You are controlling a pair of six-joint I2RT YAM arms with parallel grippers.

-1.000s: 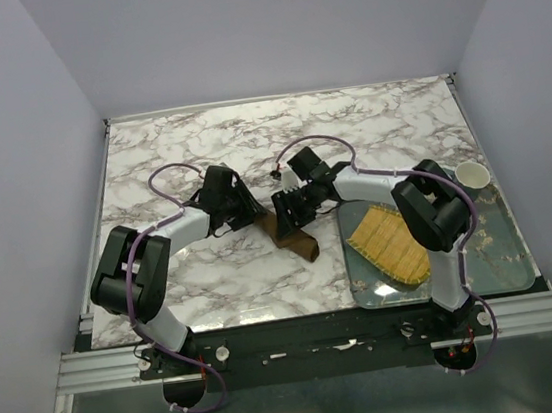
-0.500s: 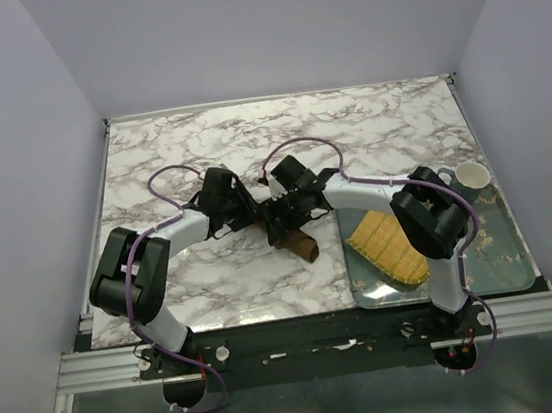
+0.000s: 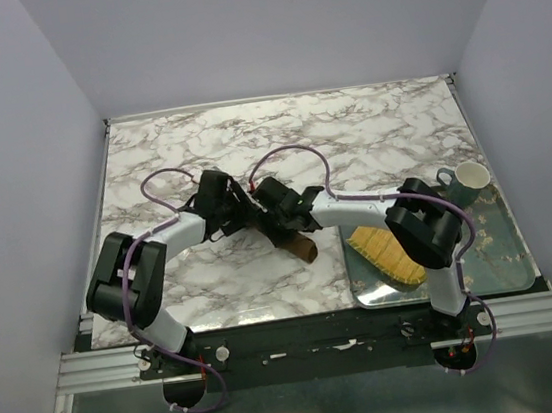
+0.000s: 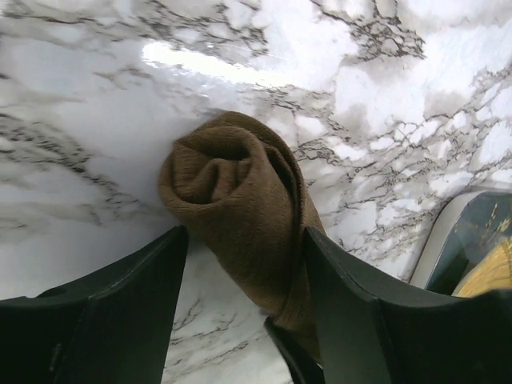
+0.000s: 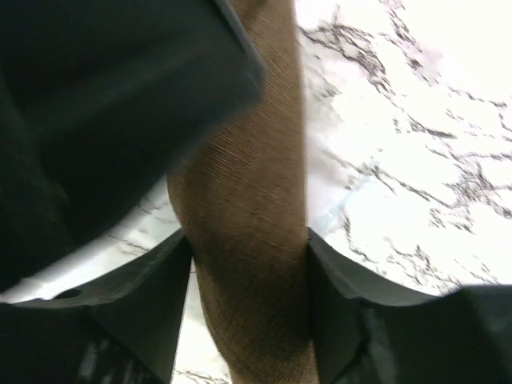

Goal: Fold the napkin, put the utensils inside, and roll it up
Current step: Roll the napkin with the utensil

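Marble surface holds the napkin near its middle, already rolled into a tube. No fork shows; it is presumably inside. The right pincer clasps the roll, while the left pincer straddles it half-open, its grip unclear. Only tidying seems left.

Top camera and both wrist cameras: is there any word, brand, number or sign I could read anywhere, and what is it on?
None: no readable text shows in any view.
The napkin, yellow mat, tray, mug and marble table all look plain, with no lettering, label or number visible.
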